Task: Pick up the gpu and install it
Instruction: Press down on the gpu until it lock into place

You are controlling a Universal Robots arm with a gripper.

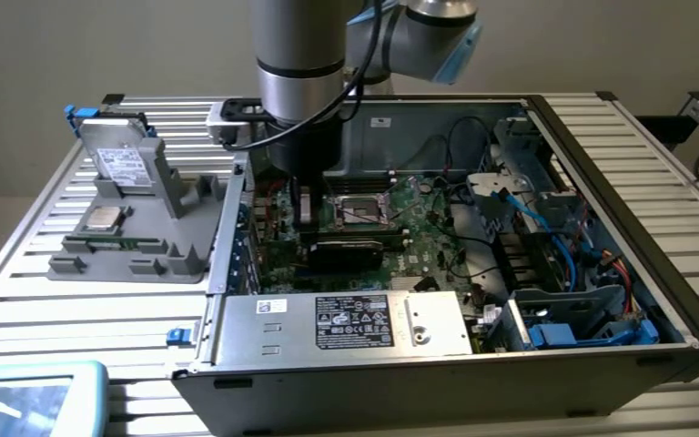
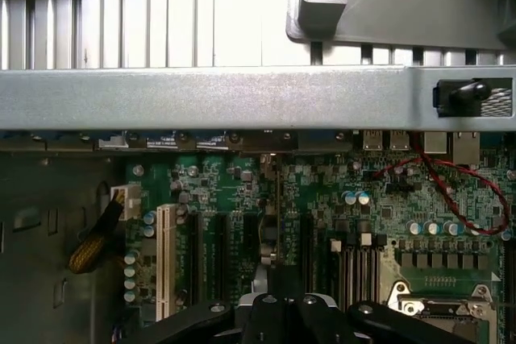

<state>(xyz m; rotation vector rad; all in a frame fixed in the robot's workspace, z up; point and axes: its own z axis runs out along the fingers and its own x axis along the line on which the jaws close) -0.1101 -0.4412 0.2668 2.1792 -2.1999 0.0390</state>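
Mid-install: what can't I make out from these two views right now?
1. gpu seating: the wrist view sees it edge-on; the gripper covers its near end.
2. Slot contact: the card itself blocks it in the exterior view.
3. Power supply label text: too small, exterior view.

power supply label, print too small to read

This looks like a robotics lab or test bench set up for computer assembly. An open desktop computer case with its motherboard exposed lies on a table of slatted aluminium profiles, under an industrial robot arm. Beside the case, a grey moulded fixture presents parts, among them a boxy drive and a processor.
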